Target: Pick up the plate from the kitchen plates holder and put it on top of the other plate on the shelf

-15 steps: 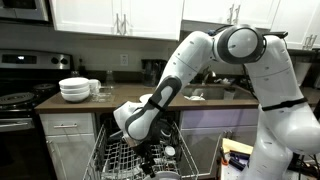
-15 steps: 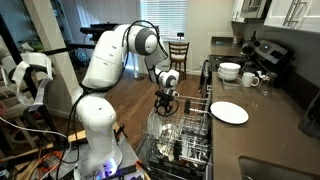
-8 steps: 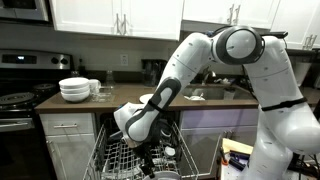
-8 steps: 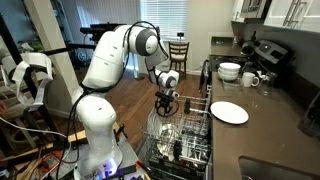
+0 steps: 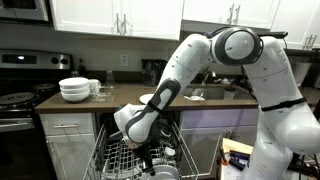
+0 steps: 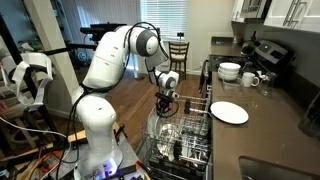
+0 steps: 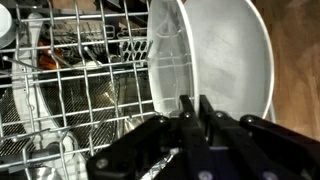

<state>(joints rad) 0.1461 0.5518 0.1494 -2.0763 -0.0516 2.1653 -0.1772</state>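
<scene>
Claw clenched on plate rim — plate upright in wire rack, btwn tines.

Both exterior views share the rack, wrist view close

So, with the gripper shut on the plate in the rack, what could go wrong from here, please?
1. The gripper pinches only the rim of the plate, so it may slip or swing when lifted.
2. The plate stands among the wires of the dish rack; a tilted lift could snag it there.
</scene>
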